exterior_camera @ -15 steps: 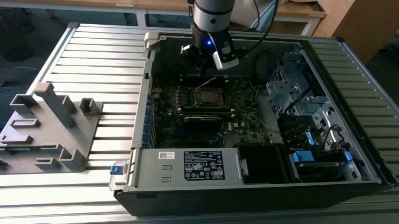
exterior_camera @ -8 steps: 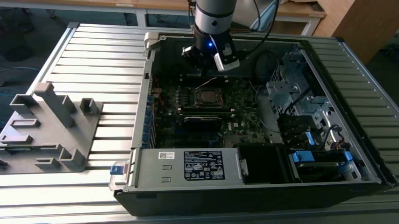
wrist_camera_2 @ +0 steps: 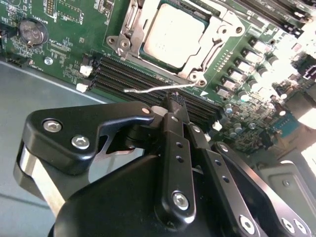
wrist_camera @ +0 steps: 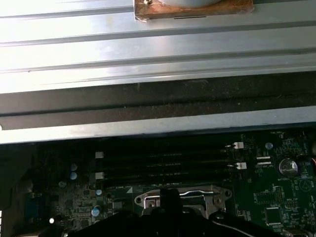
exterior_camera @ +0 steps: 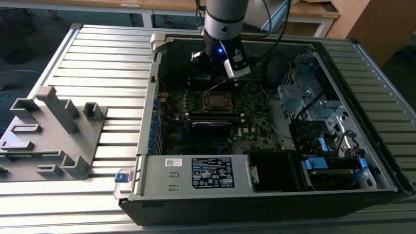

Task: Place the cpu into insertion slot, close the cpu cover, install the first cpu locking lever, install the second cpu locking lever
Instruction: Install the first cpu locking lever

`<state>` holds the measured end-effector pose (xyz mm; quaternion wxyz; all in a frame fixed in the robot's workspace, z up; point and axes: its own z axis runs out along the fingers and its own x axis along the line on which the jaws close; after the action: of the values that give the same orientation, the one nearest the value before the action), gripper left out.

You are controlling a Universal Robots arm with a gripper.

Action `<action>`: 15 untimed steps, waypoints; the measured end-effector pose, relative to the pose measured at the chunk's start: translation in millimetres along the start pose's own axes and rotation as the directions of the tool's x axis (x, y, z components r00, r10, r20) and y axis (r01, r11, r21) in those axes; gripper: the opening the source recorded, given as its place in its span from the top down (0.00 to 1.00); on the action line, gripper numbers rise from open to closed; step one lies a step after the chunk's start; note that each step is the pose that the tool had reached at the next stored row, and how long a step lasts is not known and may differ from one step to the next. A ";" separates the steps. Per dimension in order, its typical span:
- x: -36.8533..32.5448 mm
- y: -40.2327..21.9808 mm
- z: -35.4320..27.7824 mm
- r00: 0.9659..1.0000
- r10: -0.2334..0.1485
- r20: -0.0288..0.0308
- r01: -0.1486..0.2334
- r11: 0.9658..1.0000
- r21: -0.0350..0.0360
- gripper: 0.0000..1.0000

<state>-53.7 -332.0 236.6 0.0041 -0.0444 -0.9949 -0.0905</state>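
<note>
Within the insertion slot [exterior_camera: 215, 101] on the green motherboard [wrist_camera_2: 64, 54], the square, matte-silver cpu [wrist_camera_2: 173, 32] lies flat, framed by the thin stamped-metal cpu cover [wrist_camera_2: 217, 39]. Just beside the slot, the black gripper [wrist_camera_2: 173, 100] has its jaws clenched together, tips close under a slender wire locking lever [wrist_camera_2: 148, 89].

CPU seated, cover down, one lever loose at the gripper tip

The cpu [wrist_camera_2: 173, 32], a flat silver-grey square, lies level in the insertion slot [exterior_camera: 205, 101], just ahead of the gripper [wrist_camera_2: 174, 98]. The cpu cover [wrist_camera_2: 219, 34], a thin silvery frame, lies flat around the cpu's top. One locking lever [wrist_camera_2: 158, 89], a thin bent wire, sits unlatched between gripper tip and slot, right at the tip. Contact unclear.
</note>
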 end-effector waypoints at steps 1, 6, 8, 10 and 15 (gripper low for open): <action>-0.5 -0.2 1.5 1.000 0.000 0.000 0.000 1.000 0.000 0.90; -1.3 -0.5 4.6 1.000 0.000 0.000 0.000 1.000 0.000 0.90; -1.3 -0.4 4.7 1.000 0.000 0.000 0.000 1.000 0.000 0.90; -1.3 -0.2 5.2 1.000 0.000 0.000 0.000 1.000 0.000 0.90; -2.0 3.1 8.8 1.000 0.000 0.000 0.000 1.000 -0.001 0.90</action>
<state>-51.4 -327.6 228.5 0.0042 -0.0443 -0.9949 -0.0909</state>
